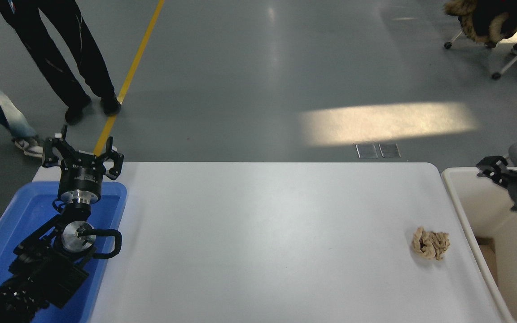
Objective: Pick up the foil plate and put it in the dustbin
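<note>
The foil plate does not show in the head view. The dustbin [458,199] is a cream plastic bin past the table's right edge, cut off by the picture's edge. My right gripper [492,168] comes in from the right edge and hangs over the bin's far rim, with nothing visible in it. My left gripper [81,150] is parked at the lower left, open and empty, above the far end of the blue bin.
A blue bin [11,220] stands at the table's left end under my left arm. A crumpled tan paper wad [430,243] lies on the white table [263,242] near the dustbin. People's legs [65,58] stand beyond the far left corner.
</note>
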